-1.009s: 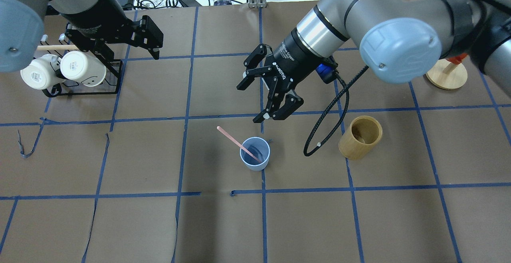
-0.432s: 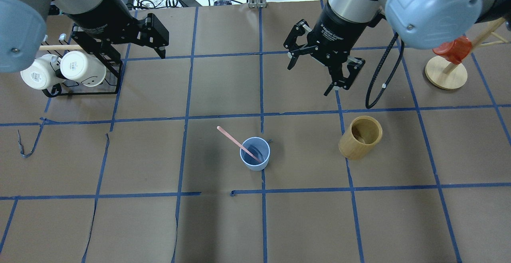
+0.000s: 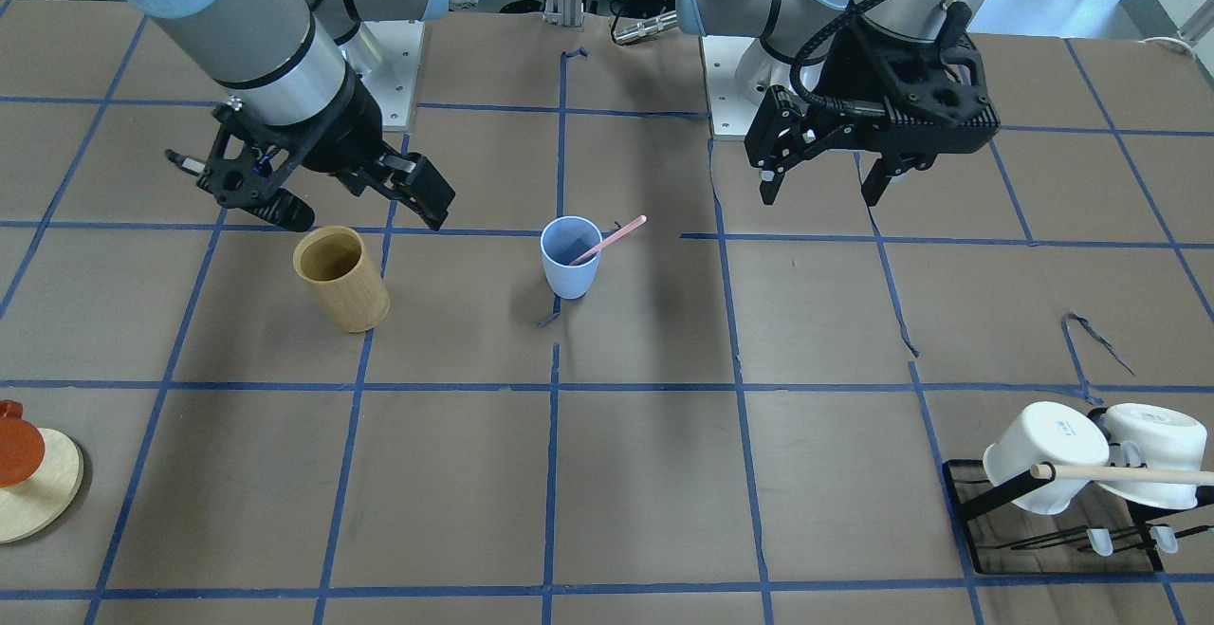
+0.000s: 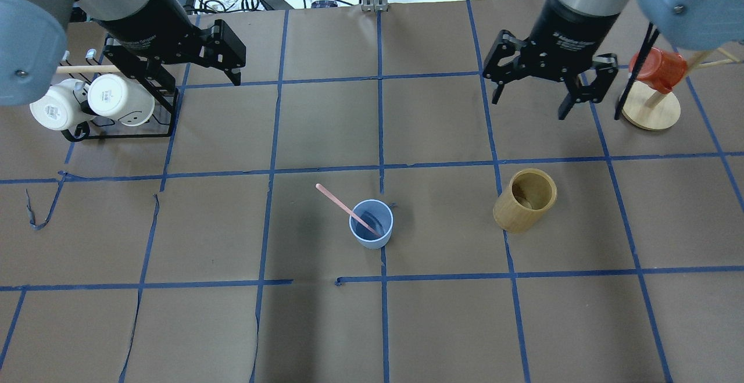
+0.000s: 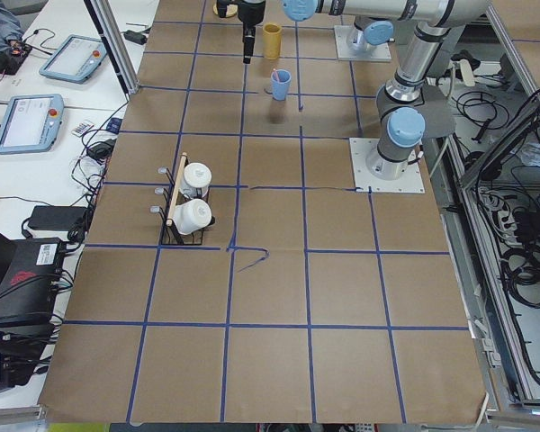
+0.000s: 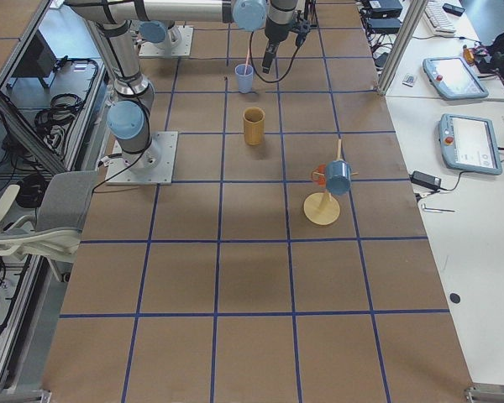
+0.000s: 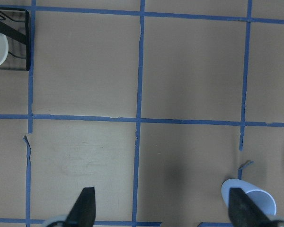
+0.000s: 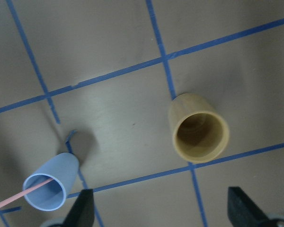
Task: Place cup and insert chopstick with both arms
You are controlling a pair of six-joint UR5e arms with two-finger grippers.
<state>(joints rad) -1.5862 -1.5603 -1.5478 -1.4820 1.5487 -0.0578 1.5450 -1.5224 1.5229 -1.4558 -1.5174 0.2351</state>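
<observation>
The pale blue cup [image 4: 371, 233] stands upright near the table's middle and also shows in the front view [image 3: 570, 263]. One pale pink chopstick [image 4: 340, 203] leans inside it, its free end pointing out over the rim [image 3: 621, 232]. My right gripper [image 4: 530, 107] is open and empty, hanging well beyond the cup, toward the right. In its wrist view [image 8: 162, 210] the cup [image 8: 49, 189] lies at the lower left. My left gripper [image 4: 195, 81] is open and empty, up by the mug rack; its wrist view [image 7: 163, 210] shows the cup's rim [image 7: 248, 198] at the lower right.
A tan bamboo cylinder [image 4: 523, 200] stands to the right of the cup, below the right gripper. A black rack [image 4: 116, 104] with two white mugs and a wooden rod sits at the far left. A round wooden stand [image 4: 651, 107] holding a red cup is at the far right.
My right gripper has swung away from just above the cup, going right and toward the far edge, still open. The cup, chopstick and left gripper have hardly moved.
</observation>
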